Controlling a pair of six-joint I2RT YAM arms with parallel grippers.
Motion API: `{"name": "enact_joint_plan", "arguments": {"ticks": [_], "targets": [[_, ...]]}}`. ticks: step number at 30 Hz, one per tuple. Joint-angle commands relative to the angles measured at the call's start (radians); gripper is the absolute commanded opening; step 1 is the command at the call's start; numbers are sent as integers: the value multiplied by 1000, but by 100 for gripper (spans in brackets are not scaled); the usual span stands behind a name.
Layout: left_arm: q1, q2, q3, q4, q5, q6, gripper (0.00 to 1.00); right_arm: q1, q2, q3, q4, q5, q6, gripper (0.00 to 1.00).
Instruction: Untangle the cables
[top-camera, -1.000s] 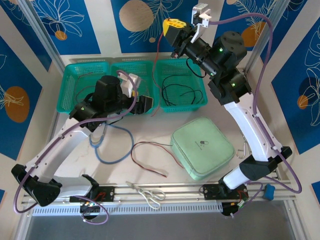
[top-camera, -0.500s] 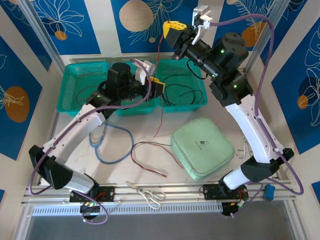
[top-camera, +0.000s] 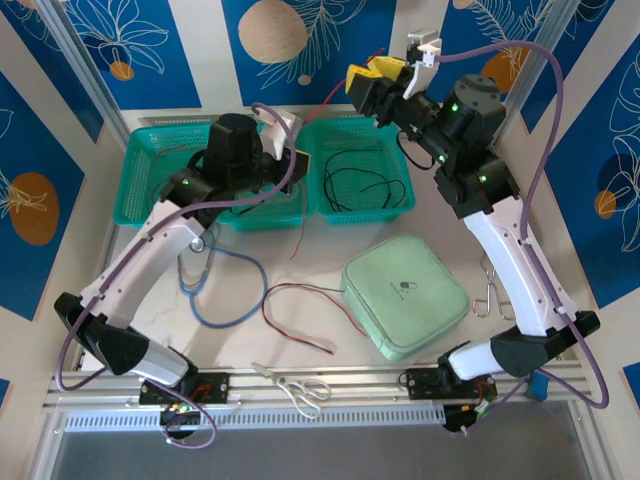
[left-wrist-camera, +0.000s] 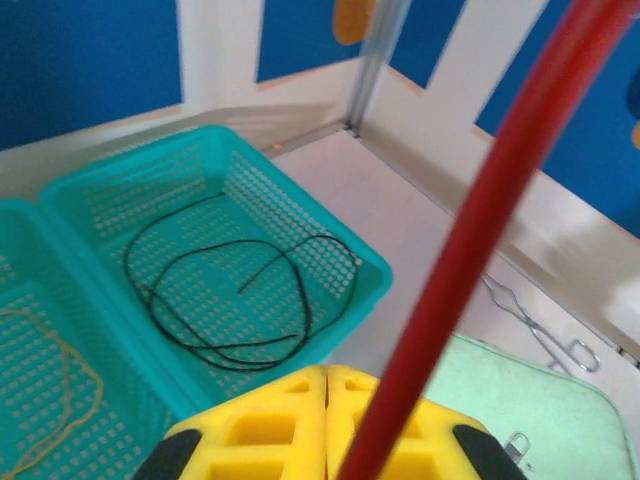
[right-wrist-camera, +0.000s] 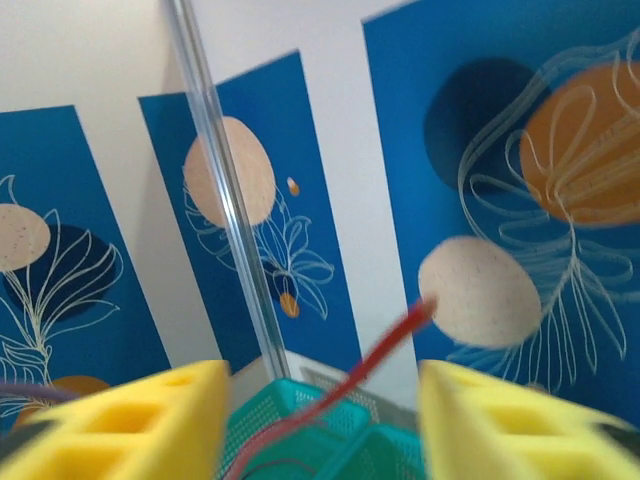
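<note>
– Since a second ago the left gripper (top-camera: 297, 163) has travelled from the front of the baskets up over the middle basket (top-camera: 262, 218) and snapped closed. Meanwhile the right gripper (top-camera: 378, 75) has drifted right and let its jaws part.

– And the red cable (top-camera: 298, 225)?

– From above, it dangles below the left gripper toward the table (top-camera: 300, 250). It also climbs from that gripper up to the right gripper, high over the right basket (top-camera: 365, 215). A black cable (top-camera: 350, 185) is coiled inside that basket. A second red cable (top-camera: 285, 288) lies looped on the table between the blue stethoscope (top-camera: 222, 324) and the green case (top-camera: 405, 295).

– What does the left wrist camera give?

– It shows the left gripper (left-wrist-camera: 325, 425) with its yellow fingers pressed flat together, clamped on the red cable (left-wrist-camera: 480, 220). That cable shoots up to the right as a thick blur. Below, the black cable (left-wrist-camera: 235, 243) sits in the right basket (left-wrist-camera: 375, 270). A tan-yellow cable (left-wrist-camera: 98, 385) lies in the basket next to it.

– And the right wrist?

– There the right gripper (right-wrist-camera: 320, 420) stands wide, one yellow finger at each side. The red cable (right-wrist-camera: 380, 345) rises between them, touching neither, its tip free in the air.
</note>
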Motion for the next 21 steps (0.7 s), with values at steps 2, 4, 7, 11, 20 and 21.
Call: {"name": "enact_joint_plan", "arguments": {"ticks": [2,4,7,11,20,21], "targets": [[93,60,160,-211,-89,-12,0,-62,-81,-90,9,-9,50,70],[147,77,224,-255,-107,-33,0,-96,-118,-136,18,-19,68,72],[239,91,298,-276,-123,-54,0,-143,-161,-192,26,-49,86,73],[331,124,419,-285,-193,-7,0,-186,-203,-246,23,-85,99,73],[511,269,594,-183,-234,88,0,-229,-253,-345,30,-139,133,72],[523,291,613,-170,-240,100,0,-229,-255,-349,27,-147,133,72]]}}
